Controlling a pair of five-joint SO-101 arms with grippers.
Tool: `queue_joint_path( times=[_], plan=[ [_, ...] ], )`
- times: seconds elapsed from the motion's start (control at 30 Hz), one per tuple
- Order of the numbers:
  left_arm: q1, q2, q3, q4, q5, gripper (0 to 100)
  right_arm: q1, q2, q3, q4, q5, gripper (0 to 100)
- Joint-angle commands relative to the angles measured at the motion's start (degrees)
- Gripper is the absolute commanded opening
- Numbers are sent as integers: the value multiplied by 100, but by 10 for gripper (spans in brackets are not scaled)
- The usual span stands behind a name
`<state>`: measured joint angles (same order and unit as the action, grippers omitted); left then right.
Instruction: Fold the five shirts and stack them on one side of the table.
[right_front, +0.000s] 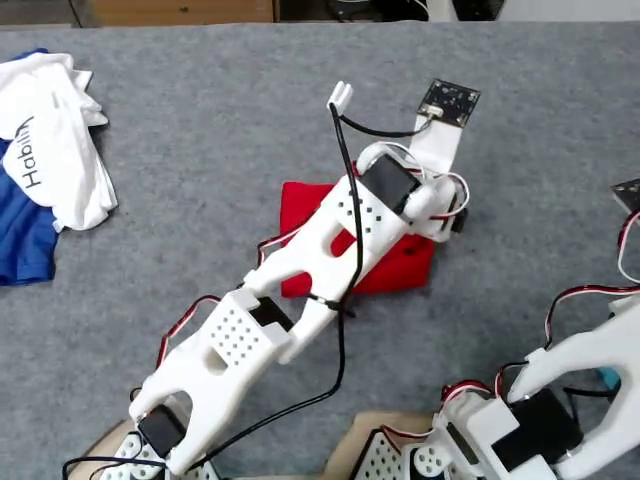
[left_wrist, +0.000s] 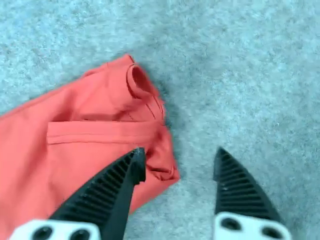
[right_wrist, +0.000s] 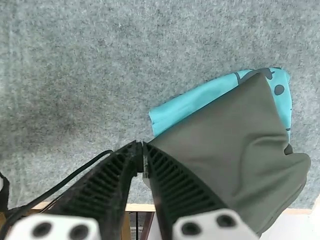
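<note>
A folded red shirt (right_front: 400, 265) lies mid-table, and my left arm (right_front: 300, 290) stretches across it from the near left. In the left wrist view my left gripper (left_wrist: 178, 166) is open just above the red shirt's (left_wrist: 75, 150) corner. One finger (left_wrist: 117, 185) hangs over the cloth and the other over bare felt. My right gripper (right_wrist: 142, 148) is shut, its tips at the corner of a folded grey shirt (right_wrist: 235, 155). That shirt rests on a teal shirt (right_wrist: 200, 102) near the table's front right. A white shirt (right_front: 55, 140) and a blue shirt (right_front: 22, 230) lie crumpled at the far left.
Grey felt (right_front: 200, 120) covers the table. The right arm's base (right_front: 520, 425) sits at the near right, with a scrap of teal (right_front: 607, 378) beside it. The table's front edge (right_wrist: 135, 206) shows beneath the right gripper.
</note>
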<state>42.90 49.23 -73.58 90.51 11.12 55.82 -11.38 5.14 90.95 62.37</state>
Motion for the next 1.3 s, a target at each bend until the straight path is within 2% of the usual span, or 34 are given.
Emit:
queue_joint_path(
  times=[0.0, 0.13, 0.27, 0.4, 0.6, 0.77, 0.9, 1.13, 1.27],
  plan=[
    [-404, -154, -299, 53, 26, 256, 84, -330, -22, -44, 26, 5],
    [-1011, -145, -571, 308, 26, 206, -101, -330, -22, -26, 0, 5],
    [-1591, -101, -686, 624, 9, 123, -752, -330, -31, 70, -431, 5],
    [-2171, -92, -299, 642, 18, 12, -2062, -321, -127, 299, -1002, 5],
    [-3024, -92, 844, 633, -26, 20, -4321, -251, -857, 255, -2110, 5],
    [-3367, -92, 1530, 519, -316, 20, -5745, 453, -1569, 255, -2444, 5],
    [-3490, -92, 2251, 141, -457, 20, -6176, 1657, -2369, 316, -2857, 9],
    [-3824, -101, 3007, -624, -475, 20, -6791, 3688, -4585, 1134, -3446, 12],
    [-4026, -110, 3244, -941, -853, 20, -7152, 4312, -5068, 1143, -3780, 103]
  ],
)
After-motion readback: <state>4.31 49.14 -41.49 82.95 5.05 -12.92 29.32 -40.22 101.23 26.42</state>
